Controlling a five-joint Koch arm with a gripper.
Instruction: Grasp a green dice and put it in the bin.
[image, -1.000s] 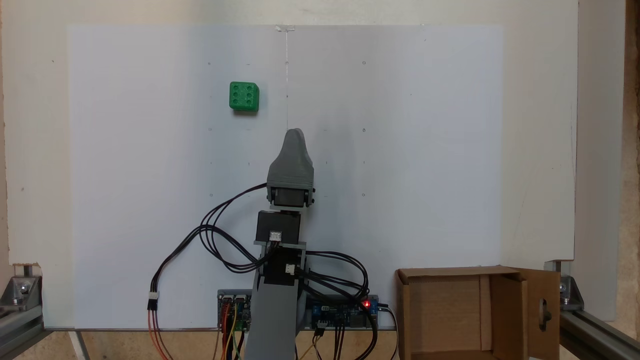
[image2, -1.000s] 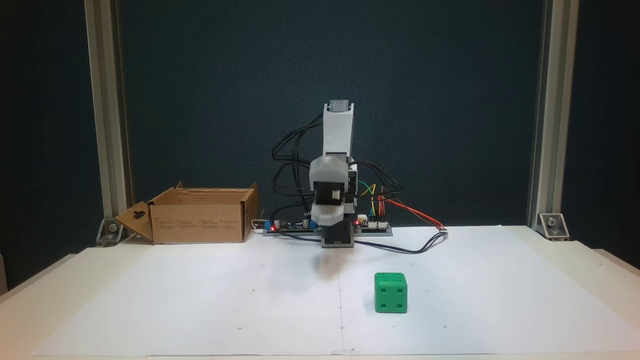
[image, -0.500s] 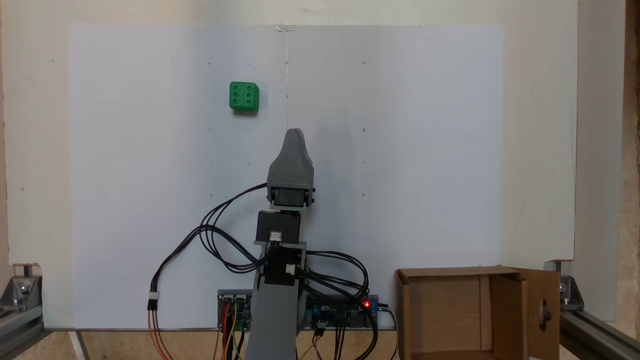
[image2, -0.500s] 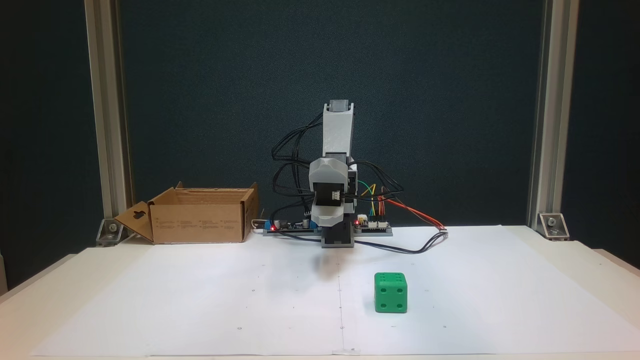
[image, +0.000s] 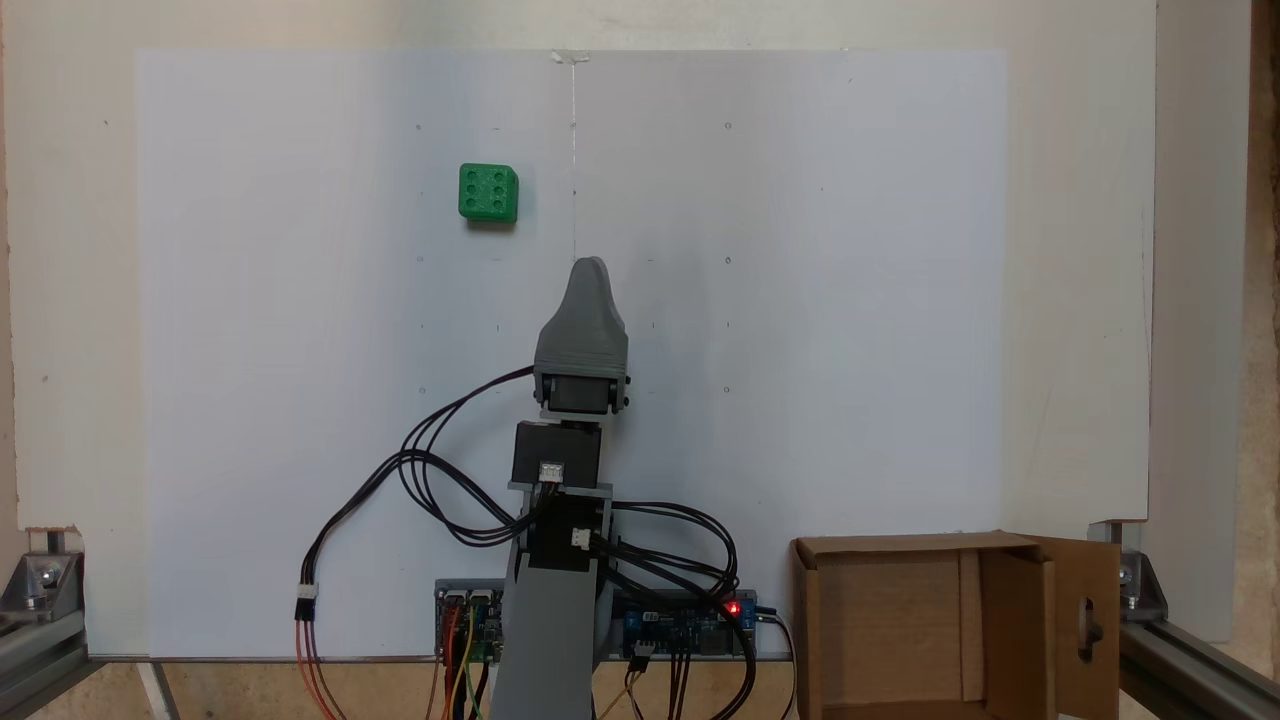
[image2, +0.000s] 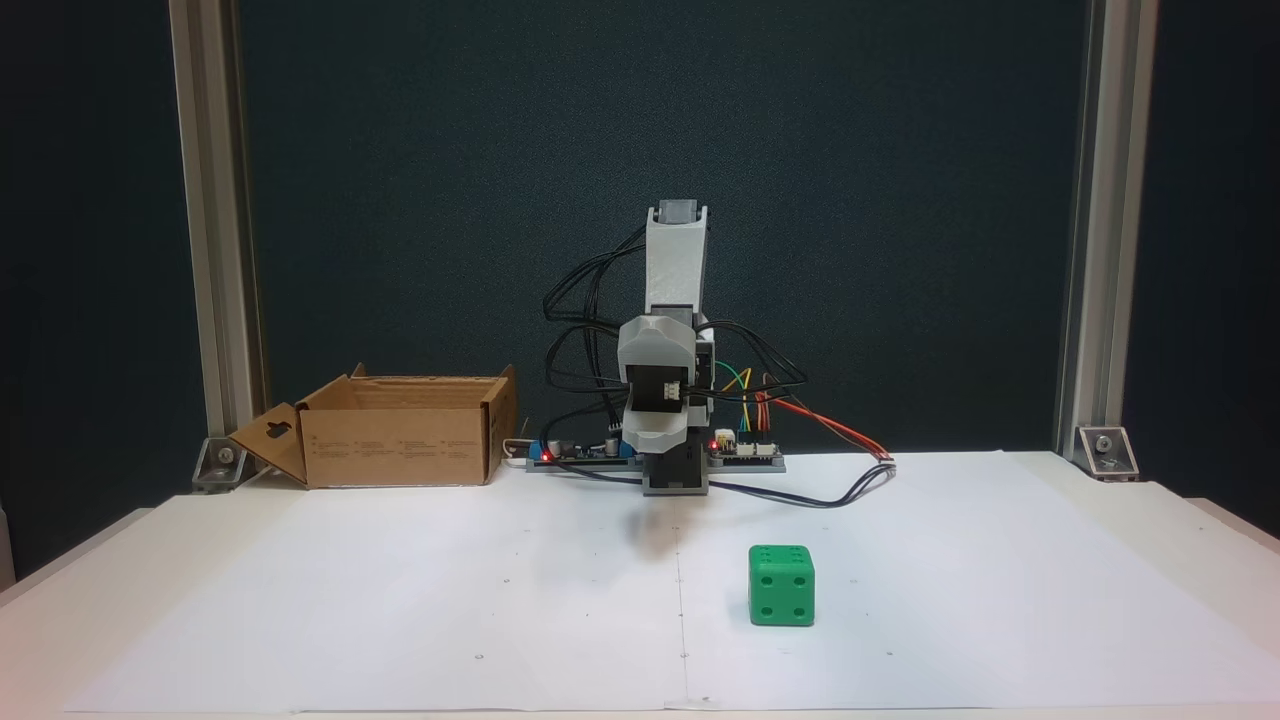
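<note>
**Green dice alone on the sheet, arm folded near its base**

From above, in a fixed view: green dice (image: 489, 192) lying on the white paper sheet (image: 800, 300), upper left of centre, 6 pips on the top face. Well apart from the gripper (image: 588, 268), which points up the picture along the sheet's centre line. Just 1 grey tip showing there, the jaws stacked one behind the other, so no telling whether parted or closed. Nothing seen held. Bin (image: 960, 625) at the lower right corner, open side up, bare cardboard inside, a flap with a slot-shaped hole folded out to the right. Black cables (image: 430, 470) looping to the left of the arm, control boards (image: 690, 625) with a red light at its base.

From the front, low across the table, in a fixed view: green dice (image2: 781, 585) nearest the camera, right of the centre line, 4 pips on the facing side. Gripper (image2: 660, 440) hanging low, facing the camera, foreshortened; jaw gap again not readable. Bin (image2: 400, 430) far back on the left, slotted flap angled outward, interior hidden by its front wall. Aluminium posts (image2: 205, 240) at both sides against a dark backdrop.
</note>
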